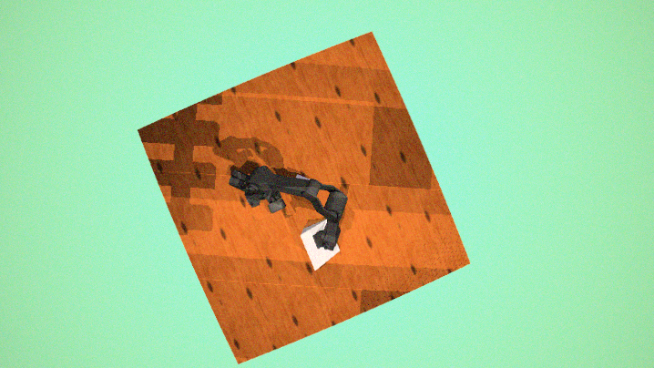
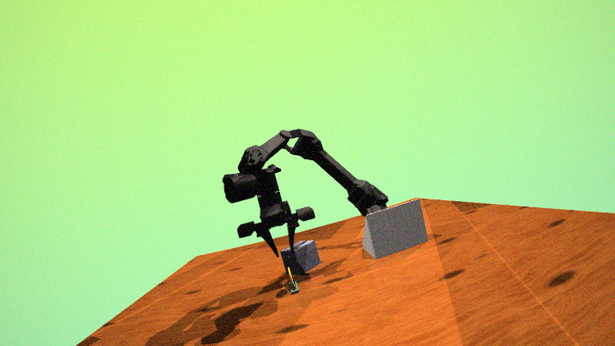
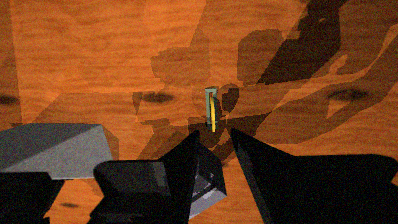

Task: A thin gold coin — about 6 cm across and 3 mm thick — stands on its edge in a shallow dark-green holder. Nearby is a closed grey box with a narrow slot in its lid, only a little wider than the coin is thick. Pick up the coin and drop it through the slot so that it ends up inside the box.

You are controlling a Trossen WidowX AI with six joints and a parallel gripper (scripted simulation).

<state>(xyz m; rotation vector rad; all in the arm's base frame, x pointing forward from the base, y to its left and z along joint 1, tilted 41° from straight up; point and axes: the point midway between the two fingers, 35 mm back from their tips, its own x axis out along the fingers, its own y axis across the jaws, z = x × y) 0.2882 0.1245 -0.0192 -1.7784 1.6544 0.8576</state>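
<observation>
The gold coin (image 2: 289, 275) (image 3: 213, 115) stands on edge in the small green holder (image 2: 294, 290) (image 3: 212, 91); its upper part rises above the holder. My gripper (image 2: 284, 253) (image 3: 214, 133) points down, open and empty, with its fingertips above the coin. In the wrist view the coin is just ahead of the gap between the tips. The grey box (image 2: 308, 257) (image 3: 212, 200) stands beside the holder, partly hidden by a finger in the wrist view; part of its slot shows. In the top view the arm hides the coin, and only a sliver of the box (image 1: 301, 176) shows.
A pale wedge-shaped block (image 1: 315, 256) (image 2: 397, 229) (image 3: 62, 150) stands by the arm's base. The wooden table top (image 1: 292, 301) (image 2: 386, 309) carries everything, with shadows of the arm around the holder.
</observation>
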